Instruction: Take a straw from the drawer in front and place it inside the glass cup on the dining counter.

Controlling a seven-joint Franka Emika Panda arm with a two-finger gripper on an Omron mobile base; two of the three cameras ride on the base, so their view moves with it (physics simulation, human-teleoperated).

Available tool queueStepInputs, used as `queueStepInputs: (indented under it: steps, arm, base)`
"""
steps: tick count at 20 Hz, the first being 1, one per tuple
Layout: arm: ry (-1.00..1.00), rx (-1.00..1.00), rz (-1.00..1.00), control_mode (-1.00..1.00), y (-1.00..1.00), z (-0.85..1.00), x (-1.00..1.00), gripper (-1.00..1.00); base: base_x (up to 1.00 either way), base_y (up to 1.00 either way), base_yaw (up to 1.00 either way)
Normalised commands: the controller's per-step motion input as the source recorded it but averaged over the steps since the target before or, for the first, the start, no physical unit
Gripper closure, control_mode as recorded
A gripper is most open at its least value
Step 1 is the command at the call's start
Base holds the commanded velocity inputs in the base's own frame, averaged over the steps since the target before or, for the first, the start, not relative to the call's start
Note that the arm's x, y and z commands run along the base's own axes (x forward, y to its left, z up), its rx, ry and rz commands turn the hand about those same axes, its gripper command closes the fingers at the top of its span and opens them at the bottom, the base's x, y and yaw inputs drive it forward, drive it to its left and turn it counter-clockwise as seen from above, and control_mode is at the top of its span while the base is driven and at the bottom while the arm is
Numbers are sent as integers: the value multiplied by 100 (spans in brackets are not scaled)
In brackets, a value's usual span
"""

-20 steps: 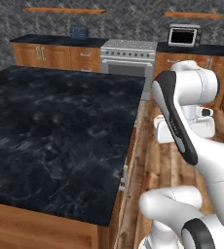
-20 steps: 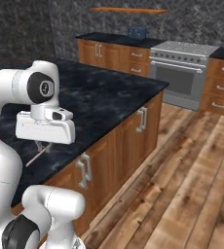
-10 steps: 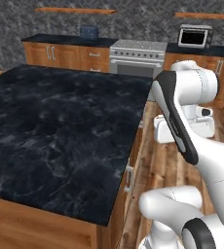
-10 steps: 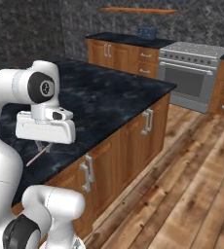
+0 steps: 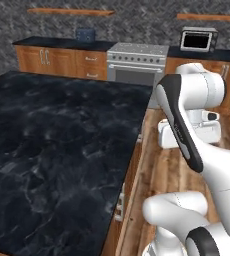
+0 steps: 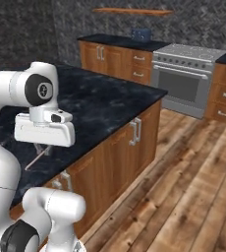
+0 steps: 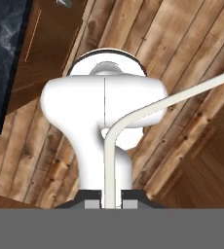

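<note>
Straw: the straw (image 6: 36,158) is off the ground, pinched in the end effector (image 6: 44,149). In the right base view it is a thin pinkish line slanting down and to the left from under the hand. In the hand view it reads as a pale line (image 7: 133,114) rising from between the fingertips and running off to the right edge.
End effector: pressed together on the straw, the two dark fingertips (image 7: 92,204) tight against its near end.
Straw's place: in the air beside the long edge of the dining worktop (image 5: 52,150), over the wooden floor (image 7: 182,48), touching neither.
Dining worktop: a wide black slab with pale veins (image 6: 100,103) on a brown wooden base, with cabinet doors with silver bar handles (image 6: 134,132) in its side.
Behind: a steel stove (image 5: 137,62) set among orange-brown cabinets, a microwave (image 5: 198,39) to its right, a small blue thing (image 5: 85,34) on the rear worktop, and a wall shelf (image 5: 69,11) above.
</note>
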Motion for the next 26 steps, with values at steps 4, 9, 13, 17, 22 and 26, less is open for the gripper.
queueStepInputs:
  steps: [4, 9, 13, 17, 22, 26]
  arm:
    - [0, 0, 0, 100, 0, 0, 0, 100]
    - [0, 0, 0, 100, 0, 0, 0, 100]
    - [0, 0, 0, 100, 0, 0, 0, 100]
    - [0, 0, 0, 100, 0, 0, 0, 100]
    - [0, 0, 0, 100, 0, 0, 0, 100]
    - [0, 0, 0, 100, 0, 0, 0, 100]
  base:
    - [93, -58, -10]
    - [99, -62, -9]
    - [90, -74, -6]
    - [70, -92, -1]
    - [70, -98, 0]
    - [74, -58, 0]
